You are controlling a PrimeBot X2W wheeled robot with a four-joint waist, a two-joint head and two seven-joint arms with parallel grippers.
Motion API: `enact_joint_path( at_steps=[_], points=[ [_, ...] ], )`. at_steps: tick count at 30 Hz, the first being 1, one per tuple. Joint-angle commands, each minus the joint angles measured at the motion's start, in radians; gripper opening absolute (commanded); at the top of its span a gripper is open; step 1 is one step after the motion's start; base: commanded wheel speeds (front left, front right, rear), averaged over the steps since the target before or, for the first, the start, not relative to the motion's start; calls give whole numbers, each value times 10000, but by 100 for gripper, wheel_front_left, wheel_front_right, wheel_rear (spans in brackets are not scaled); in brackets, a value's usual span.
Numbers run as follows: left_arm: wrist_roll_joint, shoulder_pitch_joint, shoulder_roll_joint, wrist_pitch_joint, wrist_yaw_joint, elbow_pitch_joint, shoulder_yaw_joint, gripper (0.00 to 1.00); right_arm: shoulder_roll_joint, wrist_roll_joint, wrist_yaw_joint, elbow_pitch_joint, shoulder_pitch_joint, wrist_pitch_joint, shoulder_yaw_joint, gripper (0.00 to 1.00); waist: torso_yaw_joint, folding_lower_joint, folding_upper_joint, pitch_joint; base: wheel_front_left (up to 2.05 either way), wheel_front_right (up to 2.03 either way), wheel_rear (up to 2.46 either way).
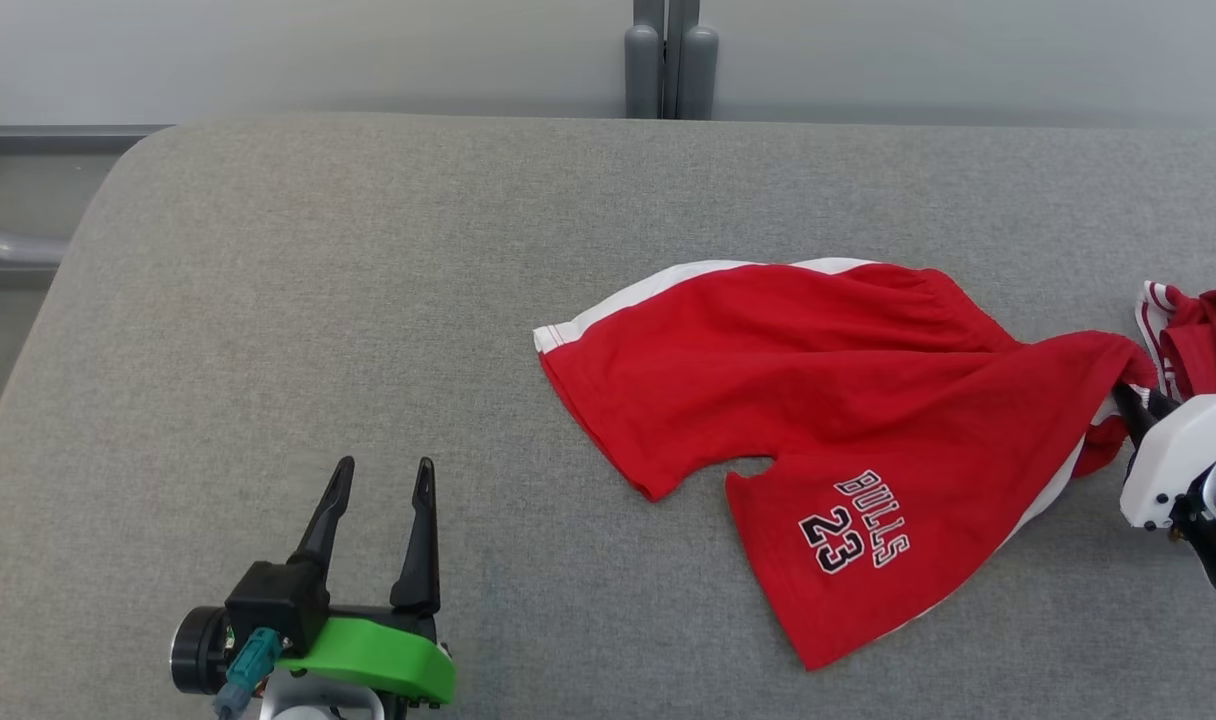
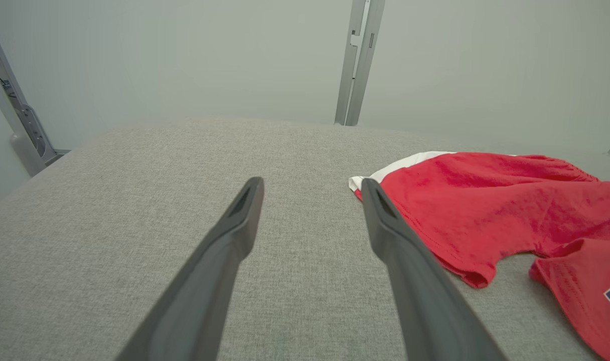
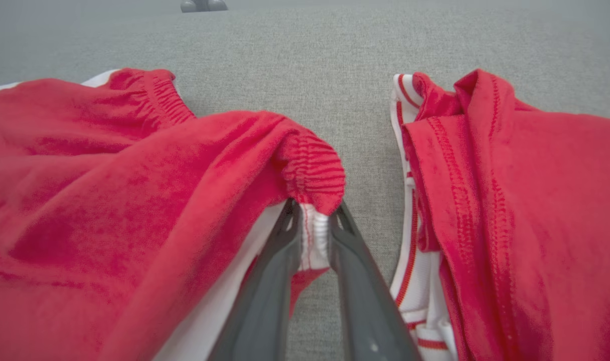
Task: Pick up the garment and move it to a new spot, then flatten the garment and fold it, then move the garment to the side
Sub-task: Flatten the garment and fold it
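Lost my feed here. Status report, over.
Left gripper open, clear of cloth. Right gripper shut on shorts waistband. Second red garment close beside.

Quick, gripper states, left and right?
Left gripper: open, empty.
Right gripper: shut on the red shorts at the waistband.

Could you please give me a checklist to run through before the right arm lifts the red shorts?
1. Grip: right gripper shut on the red shorts at the waistband: ok.
2. Stray cloth: second red garment lies beside the fingers, not between them: ok.
3. Other arm: left gripper open, off the cloth: ok.
4. New spot: grey surface bare to the shorts' left: ok.
5. Both waistband layers pinched: cannot tell.
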Motion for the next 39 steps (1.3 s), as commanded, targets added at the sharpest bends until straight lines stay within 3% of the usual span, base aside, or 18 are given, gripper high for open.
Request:
enact_joint_path(
  at_steps=[1, 2, 3, 13, 20, 29, 37, 39],
  points=[
    [8, -123, 45, 2, -6, 23, 20, 100, 54, -107, 2, 117, -73, -109, -12, 40, -142, -1, 0, 126, 0, 0, 0],
    [20, -154, 54, 2, -12, 43, 8, 100, 104, -144, 2, 205, -88, -158, -19, 77, -168, -1, 0, 132, 0, 0, 0],
    [30, -180, 61, 2, -10, 54, -1, 100, 169, -163, 2, 261, -130, -242, -61, 100, -191, -1, 0, 139, 0, 0, 0],
    [-111, 134, 233, 2, 52, 167, 130, 100, 623, -853, 2, -130, -57, -1460, -256, 100, -548, -1, 0, -652, 0, 0, 0],
    [-180, 521, 395, 27, 111, 21, 217, 100, 926, -1516, 2, -1776, 688, -2202, -841, 100, -883, -1, 0, -1390, 0, 0, 0],
    [-273, 688, 372, 38, 135, -160, 105, 100, 2050, -2400, 2, -4509, 2910, -2728, -2393, 100, -1040, -1, 0, -1555, 0, 0, 0],
    [-326, 585, 383, 160, 111, -197, -51, 100, 2744, -3154, 3, -5721, 4276, -2796, -3556, 100, -1309, -1, 0, -1361, 0, 0, 0],
    [-874, 526, 171, 528, -118, -181, -123, 100, 2760, -3257, 3, -5872, 4332, -2798, -3710, 100, -1401, -1, 0, -1276, 0, 0, 0]
  ],
)
